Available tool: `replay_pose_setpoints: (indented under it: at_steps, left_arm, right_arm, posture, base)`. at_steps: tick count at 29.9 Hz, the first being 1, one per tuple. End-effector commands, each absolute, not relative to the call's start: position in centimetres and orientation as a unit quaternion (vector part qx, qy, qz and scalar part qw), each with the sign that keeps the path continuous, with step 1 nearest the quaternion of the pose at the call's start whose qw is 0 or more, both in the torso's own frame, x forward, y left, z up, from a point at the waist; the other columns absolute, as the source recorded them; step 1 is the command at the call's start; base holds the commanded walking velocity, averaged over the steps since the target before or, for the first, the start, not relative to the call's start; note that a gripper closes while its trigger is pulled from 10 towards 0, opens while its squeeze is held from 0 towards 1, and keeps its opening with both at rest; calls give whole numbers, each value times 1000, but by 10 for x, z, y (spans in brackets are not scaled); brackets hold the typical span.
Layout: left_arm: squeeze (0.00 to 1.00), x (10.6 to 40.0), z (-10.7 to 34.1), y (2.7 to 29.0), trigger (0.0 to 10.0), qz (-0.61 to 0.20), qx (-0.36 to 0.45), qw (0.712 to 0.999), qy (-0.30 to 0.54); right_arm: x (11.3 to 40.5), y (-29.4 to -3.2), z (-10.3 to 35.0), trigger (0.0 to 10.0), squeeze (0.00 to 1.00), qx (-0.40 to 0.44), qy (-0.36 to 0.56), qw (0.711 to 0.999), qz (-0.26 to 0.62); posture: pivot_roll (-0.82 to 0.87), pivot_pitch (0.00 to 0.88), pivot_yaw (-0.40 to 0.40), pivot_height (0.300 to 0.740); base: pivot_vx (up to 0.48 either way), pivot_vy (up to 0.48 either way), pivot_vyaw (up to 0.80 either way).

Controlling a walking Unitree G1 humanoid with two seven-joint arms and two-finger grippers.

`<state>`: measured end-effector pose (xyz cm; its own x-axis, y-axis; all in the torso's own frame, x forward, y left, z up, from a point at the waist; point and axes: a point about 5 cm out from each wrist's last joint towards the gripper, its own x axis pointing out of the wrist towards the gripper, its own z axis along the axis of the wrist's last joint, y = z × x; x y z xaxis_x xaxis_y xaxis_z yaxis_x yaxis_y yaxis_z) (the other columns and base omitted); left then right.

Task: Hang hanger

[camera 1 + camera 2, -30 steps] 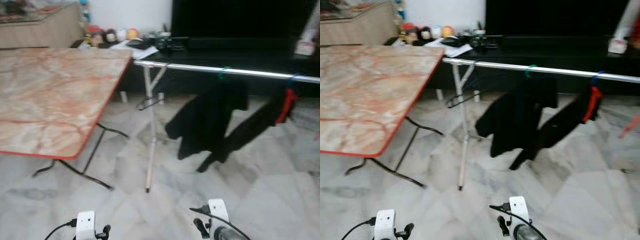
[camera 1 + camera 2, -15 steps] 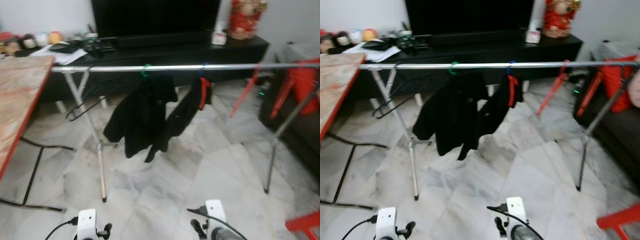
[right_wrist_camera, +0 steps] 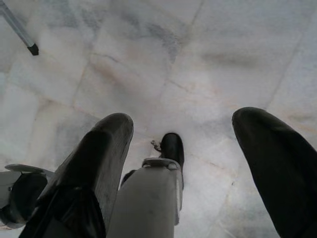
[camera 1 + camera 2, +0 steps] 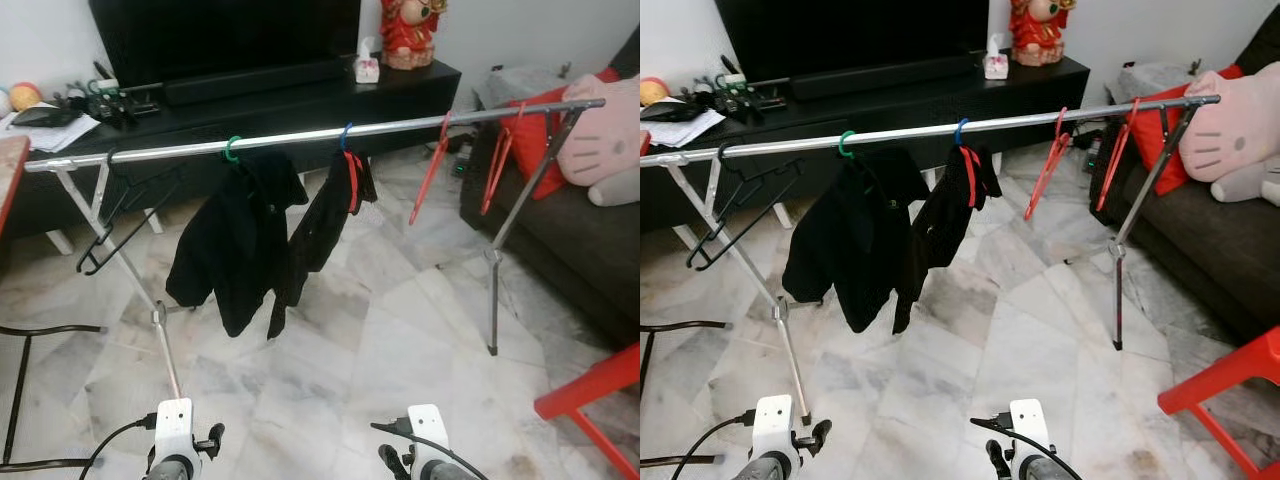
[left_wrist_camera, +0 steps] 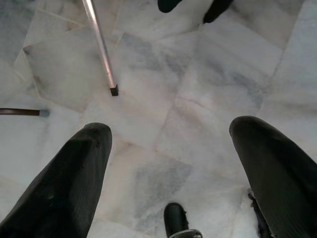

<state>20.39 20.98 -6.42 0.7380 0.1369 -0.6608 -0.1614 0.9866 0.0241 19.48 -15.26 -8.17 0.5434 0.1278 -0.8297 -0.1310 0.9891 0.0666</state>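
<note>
Both arms low, left gripper (image 5: 168,144) and right gripper (image 3: 181,134) jaws spread wide, empty. Risk: no hanger held; rail (image 4: 300,135) crowded, garment (image 4: 235,240) could snag.

Marble-tiled floor (image 4: 400,350) before a black television (image 4: 225,35) on a low black cabinet (image 4: 300,95) bearing a red figurine (image 4: 405,30) and tissue box (image 4: 367,68), a dark sofa (image 4: 560,230) with pink plush toy (image 4: 605,150), and a red chair (image 4: 600,395).
</note>
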Motion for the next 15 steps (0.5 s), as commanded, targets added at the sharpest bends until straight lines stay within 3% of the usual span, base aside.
replay_pose_setpoints:
  at_steps: [1, 5, 9, 15]
  left_arm:
    - [0, 198, -67, 212, 10000, 88, -23, 929, 358]
    - [0, 193, -70, 211, 10000, 95, -33, 925, 366]
    - [0, 192, -71, 210, 10000, 95, -35, 925, 367]
    - [0, 196, -68, 209, 10000, 86, -29, 929, 359]
  right_arm:
    - [197, -151, -81, 10000, 0, -5, 470, 879, 81]
    - [195, -152, -82, 10000, 0, -7, 472, 878, 82]
    - [193, -152, -83, 10000, 0, -8, 475, 876, 82]
    - [192, -152, -83, 10000, 0, -8, 476, 875, 82]
  posture:
    - [-45, 0, 25, 732]
    - [-45, 0, 25, 732]
    - [-46, 0, 32, 732]
    - [-46, 0, 33, 732]
  base:
    - [0, 0, -706]
    - [0, 0, -706]
    - [0, 279, -706]
    - [0, 0, -706]
